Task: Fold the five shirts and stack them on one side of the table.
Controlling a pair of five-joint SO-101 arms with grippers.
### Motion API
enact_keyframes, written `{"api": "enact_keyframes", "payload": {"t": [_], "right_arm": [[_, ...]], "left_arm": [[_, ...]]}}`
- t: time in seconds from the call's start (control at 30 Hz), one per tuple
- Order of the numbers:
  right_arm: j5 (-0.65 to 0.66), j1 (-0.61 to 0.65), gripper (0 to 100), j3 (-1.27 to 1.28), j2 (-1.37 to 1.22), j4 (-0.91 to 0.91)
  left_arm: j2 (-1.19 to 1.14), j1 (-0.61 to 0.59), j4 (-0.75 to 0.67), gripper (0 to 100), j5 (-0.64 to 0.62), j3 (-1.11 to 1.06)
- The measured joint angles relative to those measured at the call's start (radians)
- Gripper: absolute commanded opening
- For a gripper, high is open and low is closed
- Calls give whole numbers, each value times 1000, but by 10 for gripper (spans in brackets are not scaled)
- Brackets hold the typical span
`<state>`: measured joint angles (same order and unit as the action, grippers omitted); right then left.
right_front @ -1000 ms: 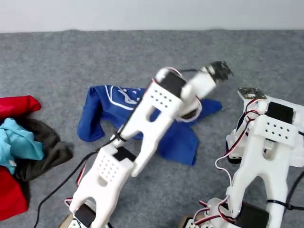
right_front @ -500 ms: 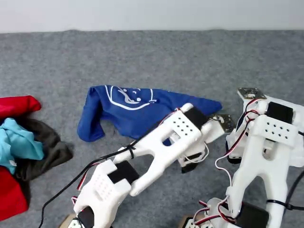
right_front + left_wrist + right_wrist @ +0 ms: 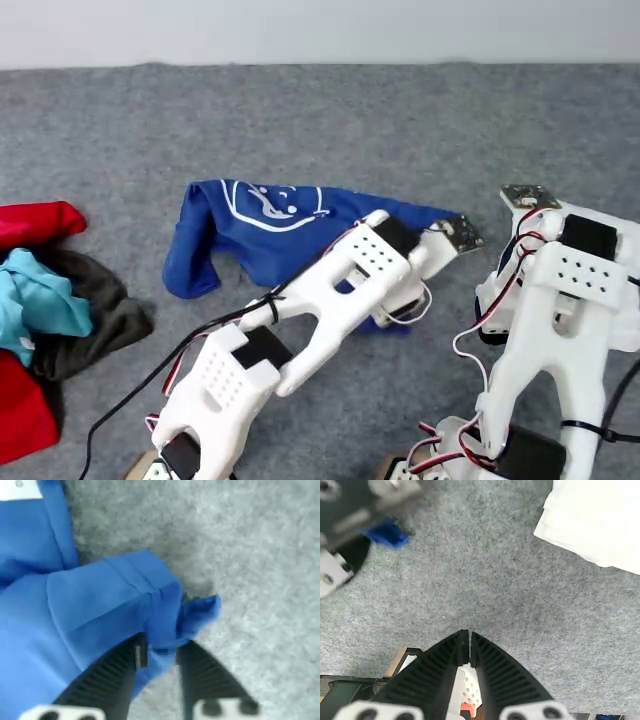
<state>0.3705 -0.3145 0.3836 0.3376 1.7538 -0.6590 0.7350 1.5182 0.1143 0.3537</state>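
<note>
A blue shirt [image 3: 265,232] with a white print lies crumpled in the middle of the grey table [image 3: 400,120]. My left gripper [image 3: 161,647] is closing on a bunched corner of the blue shirt [image 3: 100,610], with the hem between its black fingers [image 3: 125,665]. In the high view the left arm [image 3: 340,285] stretches low over the shirt's near right corner, and the left gripper [image 3: 396,320] sits under the wrist there. My right gripper [image 3: 470,634] is shut on nothing, pointing down at bare carpet, with white folded cloth [image 3: 590,520] lying just beyond it.
A pile of red [image 3: 30,225], teal [image 3: 35,295] and dark grey [image 3: 100,310] shirts sits at the table's left edge. The right arm [image 3: 560,290] stands folded at the right side. The left arm's gripper [image 3: 345,535] appears across from the right wrist.
The left arm dropped from high above the shirt down to its near right corner and is closing on the fabric. The right arm stayed still.
</note>
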Motion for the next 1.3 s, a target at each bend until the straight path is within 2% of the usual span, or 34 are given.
{"api": "enact_keyframes", "payload": {"t": [0.13, 0.3, 0.57, 0.83, 1.1, 1.2, 1.3], "right_arm": [[0, 0, 18, 0, 0, 0], [0, 0, 18, 0, 0, 0], [0, 0, 18, 0, 0, 0], [0, 0, 18, 0, 0, 0], [0, 0, 19, 0, 0, 0], [0, 0, 19, 0, 0, 0], [0, 0, 19, 0, 0, 0]], "left_arm": [[0, 0, 21, 14, 46, 0], [29, -26, 126, 13, 97, -8], [302, -144, 206, 13, 221, -68], [704, -342, 206, 14, 532, -391], [1011, -600, 209, 15, 842, -540], [1042, -597, 210, 15, 862, -598], [1045, -517, 210, 17, 825, -675]]}}
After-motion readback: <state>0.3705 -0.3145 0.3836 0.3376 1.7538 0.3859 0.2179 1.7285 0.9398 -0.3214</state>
